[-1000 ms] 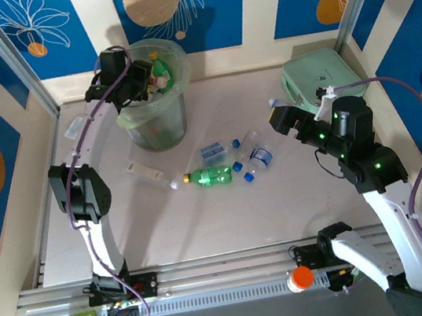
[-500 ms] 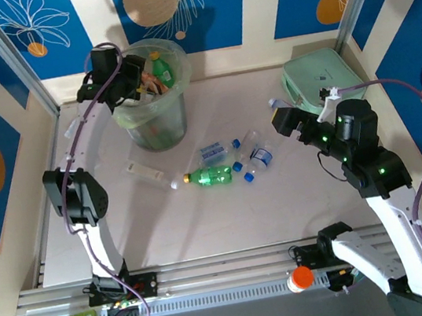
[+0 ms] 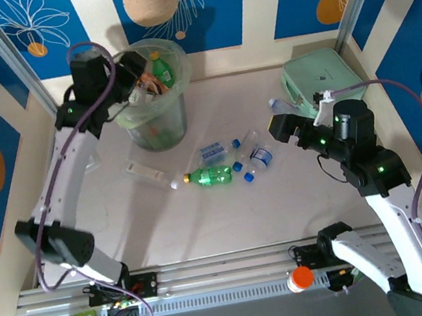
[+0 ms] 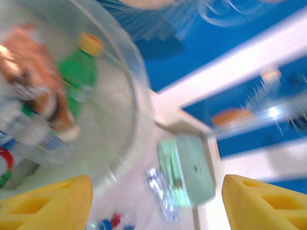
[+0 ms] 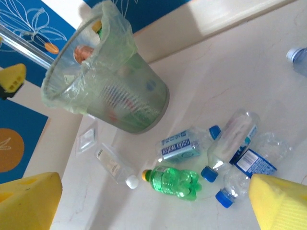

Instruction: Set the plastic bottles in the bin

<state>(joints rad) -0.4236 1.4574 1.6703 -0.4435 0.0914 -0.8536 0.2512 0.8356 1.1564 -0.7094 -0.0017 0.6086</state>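
Where crinkled liner point(image 5: 117, 31) drapes, round translucent bin point(image 5: 139, 103)

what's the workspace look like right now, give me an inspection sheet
surface: pale table, no spills seen
job's things: bin upright at far left, several bottles inside; loose bottles clustered mid-table; lone bottle by the case
clutter: mint case far right; clear packet beside the bin
grippers: left gripper open, empty, at the bin rim; right gripper open, empty, above the table, facing the loose bottles
cables: purple cable loops off each arm, no snag seen
surroundings: blue-and-cream patterned walls
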